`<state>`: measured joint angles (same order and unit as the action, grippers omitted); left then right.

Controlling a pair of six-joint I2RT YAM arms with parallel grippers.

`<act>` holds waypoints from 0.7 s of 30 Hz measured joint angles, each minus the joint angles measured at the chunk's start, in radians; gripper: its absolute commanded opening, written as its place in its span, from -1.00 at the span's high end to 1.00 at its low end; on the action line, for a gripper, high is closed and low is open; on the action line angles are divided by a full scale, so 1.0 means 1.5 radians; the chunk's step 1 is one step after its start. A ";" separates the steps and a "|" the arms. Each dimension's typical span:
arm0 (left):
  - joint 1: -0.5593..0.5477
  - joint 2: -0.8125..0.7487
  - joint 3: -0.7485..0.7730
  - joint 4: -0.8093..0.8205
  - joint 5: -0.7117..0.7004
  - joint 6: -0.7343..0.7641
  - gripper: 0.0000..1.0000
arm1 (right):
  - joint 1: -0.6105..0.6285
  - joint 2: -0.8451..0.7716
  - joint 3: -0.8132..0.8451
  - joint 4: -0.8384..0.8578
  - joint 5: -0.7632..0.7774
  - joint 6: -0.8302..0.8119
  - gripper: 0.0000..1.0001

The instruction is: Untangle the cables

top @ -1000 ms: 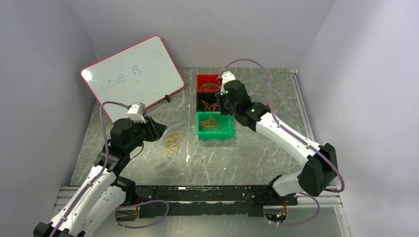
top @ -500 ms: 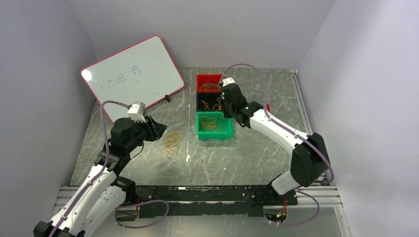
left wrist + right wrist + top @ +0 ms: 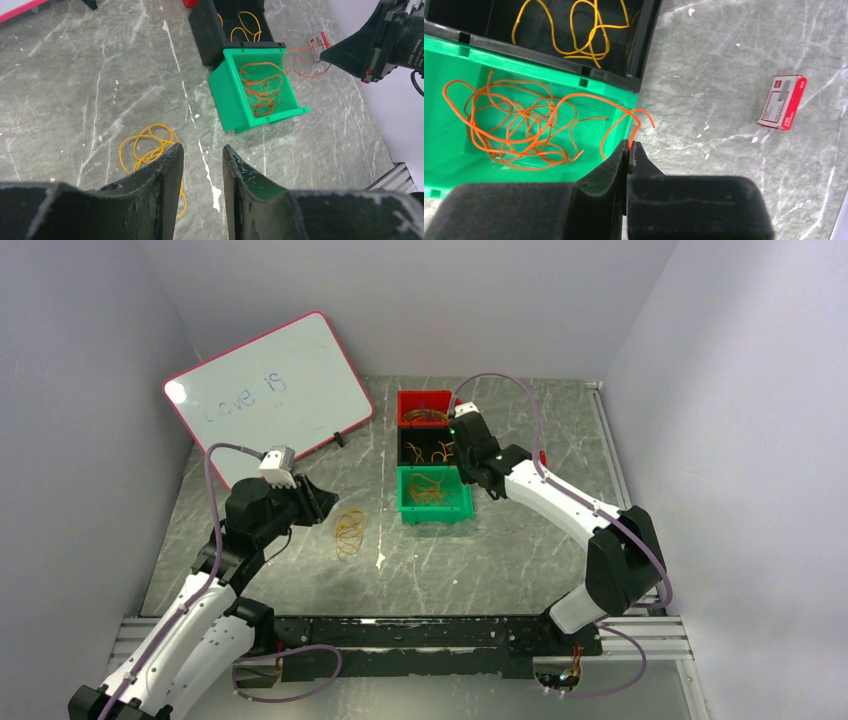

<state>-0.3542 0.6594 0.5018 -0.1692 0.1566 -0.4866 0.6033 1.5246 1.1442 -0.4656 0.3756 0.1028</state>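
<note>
Beside the green bin (image 3: 499, 56), right gripper (image 3: 629, 150) pinches the orange wire (image 3: 524, 120); lifting could drag the whole clump out; left gripper (image 3: 202, 165) gapes empty.

Pretty bare setup: plain pale walls (image 3: 420, 300) with a slightly lilac tint box in a grey-green, marble-look worktop (image 3: 500, 550) on three sides, all under flat, even light. A pink-framed whiteboard (image 3: 270, 390) leans against the back-left corner with faint "Love is" writing and a bright glare spot at its left corner. Metal rails run along the right edge (image 3: 608, 440) and the near edge (image 3: 660, 645).
</note>
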 measured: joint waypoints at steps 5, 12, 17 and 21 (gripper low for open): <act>0.000 0.000 0.000 0.000 0.000 0.000 0.20 | 0.000 0.005 0.000 -0.002 -0.064 -0.006 1.00; 0.000 -0.003 0.000 -0.001 0.000 0.000 0.20 | 0.000 0.031 0.000 0.019 -0.157 -0.005 1.00; 0.000 -0.009 0.000 -0.003 0.000 0.000 0.20 | 0.000 0.058 -0.002 0.047 -0.194 -0.002 1.00; 0.000 -0.010 0.000 -0.006 0.000 0.000 0.21 | 0.000 0.074 -0.009 0.082 -0.224 0.004 1.00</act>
<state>-0.3542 0.6449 0.5018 -0.1776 0.1562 -0.4870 0.6033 1.6356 1.1305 -0.3424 0.0399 0.1089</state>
